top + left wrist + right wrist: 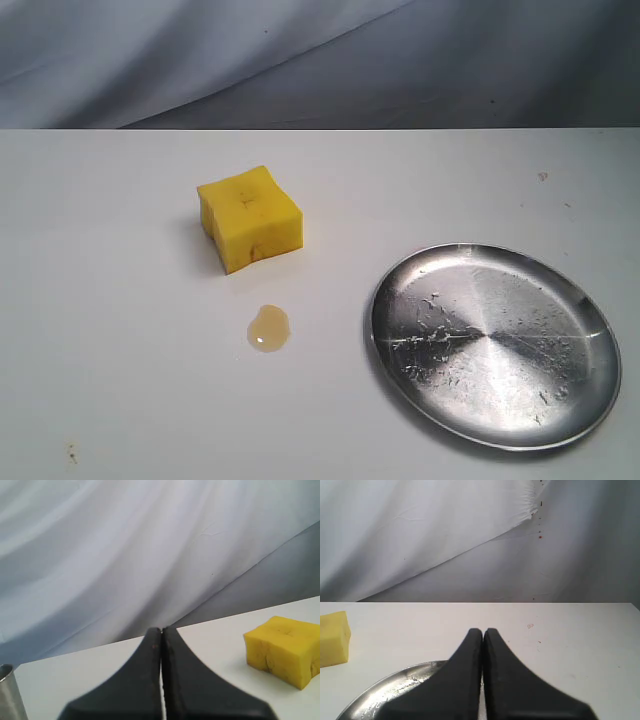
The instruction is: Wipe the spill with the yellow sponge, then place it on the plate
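The yellow sponge (pixel 250 218) lies on the white table, left of centre, with dark specks on top. Just in front of it sits the spill (pixel 268 328), a small glossy amber puddle. The silver plate (pixel 495 345) rests at the right, bare and scratched. Neither arm shows in the exterior view. My left gripper (pixel 161 630) is shut with nothing held; the sponge (pixel 285 650) lies off to one side, well apart. My right gripper (pixel 483 630) is shut and empty, short of the plate, with a sponge corner (pixel 334 637) at the frame edge.
A grey-white cloth backdrop (pixel 320 60) hangs behind the table's far edge. A shiny metal edge (pixel 10 695) shows at the corner of the left wrist view. Small marks dot the table at the far right (pixel 542 176).
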Controlling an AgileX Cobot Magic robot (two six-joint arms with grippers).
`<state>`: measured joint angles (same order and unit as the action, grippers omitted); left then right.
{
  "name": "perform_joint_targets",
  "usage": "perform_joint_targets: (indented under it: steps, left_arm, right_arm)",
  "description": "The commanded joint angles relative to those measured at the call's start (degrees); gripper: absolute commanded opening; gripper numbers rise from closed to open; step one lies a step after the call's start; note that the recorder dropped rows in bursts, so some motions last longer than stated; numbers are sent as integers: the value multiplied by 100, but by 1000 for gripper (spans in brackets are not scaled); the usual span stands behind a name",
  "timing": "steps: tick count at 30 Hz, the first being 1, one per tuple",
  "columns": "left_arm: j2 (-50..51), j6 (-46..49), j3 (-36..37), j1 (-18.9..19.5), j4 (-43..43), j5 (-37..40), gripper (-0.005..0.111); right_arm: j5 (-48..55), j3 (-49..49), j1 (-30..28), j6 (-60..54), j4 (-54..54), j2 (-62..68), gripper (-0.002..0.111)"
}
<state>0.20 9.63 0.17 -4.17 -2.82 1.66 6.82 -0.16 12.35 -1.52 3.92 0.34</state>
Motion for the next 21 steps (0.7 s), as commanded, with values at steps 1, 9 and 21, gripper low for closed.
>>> perform_joint_targets:
  steps: [1, 9, 21]
  left_arm:
    - [-20, -58, -17, 20, 40, -40, 0]
    - [-20, -58, -17, 20, 40, -40, 0]
    - [-20, -58, -17, 20, 40, -40, 0]
  right_arm:
    - [-4, 16, -43, -16, -88, -34, 0]
    - [-4, 16, -43, -16, -88, -34, 0]
    - [-898, 16, -43, 152, 2083, -34, 0]
